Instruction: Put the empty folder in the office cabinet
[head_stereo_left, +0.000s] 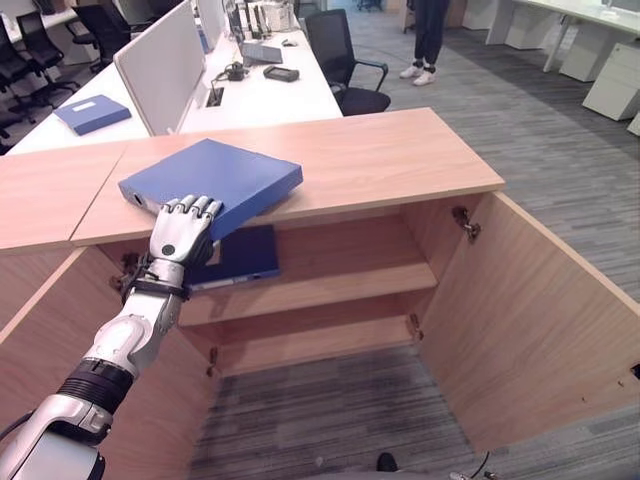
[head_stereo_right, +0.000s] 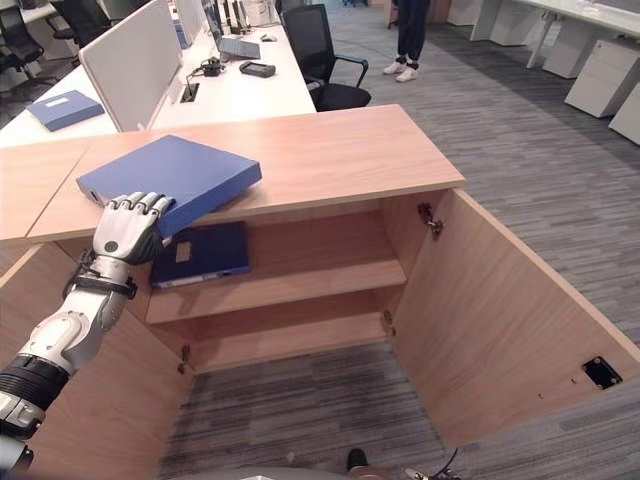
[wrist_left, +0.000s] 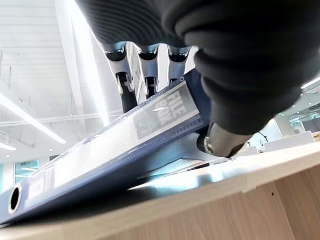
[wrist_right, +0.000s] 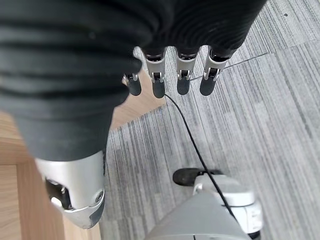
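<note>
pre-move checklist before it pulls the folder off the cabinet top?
1. Grip: left hand curled over the near edge of the blue folder, thumb beneath. Ok.
2. Folder support: near corner overhangs the cabinet top, lifted at the grip. Ok.
3. Doors: right cabinet door swung open. Ok.
4. Upper shelf: another folder lies on its left part, bare wood to the right. Ok.
5. Folder empty: cannot tell.
6. Right hand: relaxed over the floor, holding nothing. Ok.

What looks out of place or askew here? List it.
The folder on the cabinet top lies skewed, one corner jutting past the front edge, and the left wrist view shows it tipped up off the wood. The left hand grips that corner, fingers above and thumb below. Both doors stand open. Nothing is spilled or damaged.
</note>
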